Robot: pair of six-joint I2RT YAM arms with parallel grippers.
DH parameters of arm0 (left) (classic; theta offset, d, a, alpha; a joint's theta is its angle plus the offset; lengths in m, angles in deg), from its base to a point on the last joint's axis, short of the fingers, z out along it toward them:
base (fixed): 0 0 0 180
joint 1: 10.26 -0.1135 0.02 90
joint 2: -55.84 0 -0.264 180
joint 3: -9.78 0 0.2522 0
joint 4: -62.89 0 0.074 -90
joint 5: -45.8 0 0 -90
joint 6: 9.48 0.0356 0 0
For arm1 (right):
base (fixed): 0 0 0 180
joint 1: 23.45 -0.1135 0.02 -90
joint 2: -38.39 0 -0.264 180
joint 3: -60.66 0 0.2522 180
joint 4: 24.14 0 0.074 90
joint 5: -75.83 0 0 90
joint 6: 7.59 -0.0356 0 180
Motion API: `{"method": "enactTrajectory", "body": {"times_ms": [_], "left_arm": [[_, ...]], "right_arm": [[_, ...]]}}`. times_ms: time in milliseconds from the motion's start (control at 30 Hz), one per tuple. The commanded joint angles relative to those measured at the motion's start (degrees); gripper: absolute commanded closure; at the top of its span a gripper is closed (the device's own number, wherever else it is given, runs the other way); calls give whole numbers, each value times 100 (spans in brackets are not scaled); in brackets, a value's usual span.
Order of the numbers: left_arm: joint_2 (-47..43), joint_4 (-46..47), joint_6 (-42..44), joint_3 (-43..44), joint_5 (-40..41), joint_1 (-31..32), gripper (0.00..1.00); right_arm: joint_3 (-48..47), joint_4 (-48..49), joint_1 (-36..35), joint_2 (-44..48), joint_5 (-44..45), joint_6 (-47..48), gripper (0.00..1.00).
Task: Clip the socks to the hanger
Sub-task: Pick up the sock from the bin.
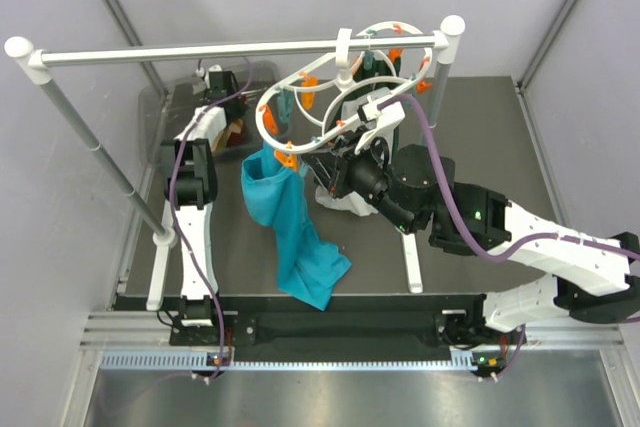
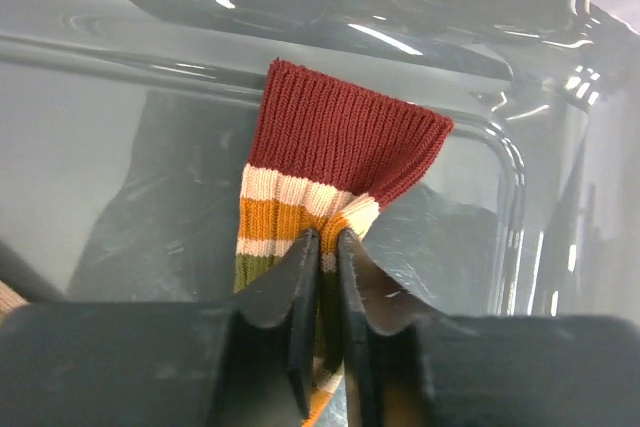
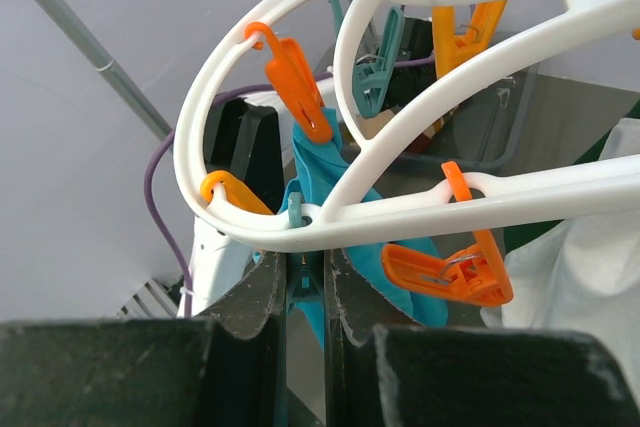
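A sock (image 2: 340,147) with a dark red cuff and tan, orange and olive stripes fills the left wrist view. My left gripper (image 2: 322,239) is shut on its striped part, over the clear bin. In the top view this gripper (image 1: 232,133) is at the bin at the back left. The white ring hanger (image 1: 343,55) hangs by its hook from the rail. In the right wrist view the hanger (image 3: 400,212) carries orange clips (image 3: 445,272) and teal clips. My right gripper (image 3: 305,259) is shut on a teal clip (image 3: 304,272) under the ring, seen from above just below the hanger (image 1: 335,147).
A large teal cloth (image 1: 295,227) hangs from the hanger down onto the table. A white cloth (image 3: 590,277) lies behind the right gripper. The clear bin (image 1: 165,117) stands at the back left. The long white rail (image 1: 200,50) on poles spans the back.
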Motion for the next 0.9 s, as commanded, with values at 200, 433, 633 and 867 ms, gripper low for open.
{"method": "enactTrajectory", "body": {"times_ms": [200,433,633,867], "left_arm": [[-672,-401,-172,-365,-8,-89,100],[-2648,197,-611,-1895,-69,-80,100],[-4389,269,-910,-3135,-368,-63,100],[-6517,197,-1314,-4532,-948,-19,100]], "right_arm": [[-52,-115,86,8,-33,-40,100],[185,114,156,158,2,-101,100],[335,246,279,298,-33,-207,100],[142,0,323,237,-121,-339,100]]}}
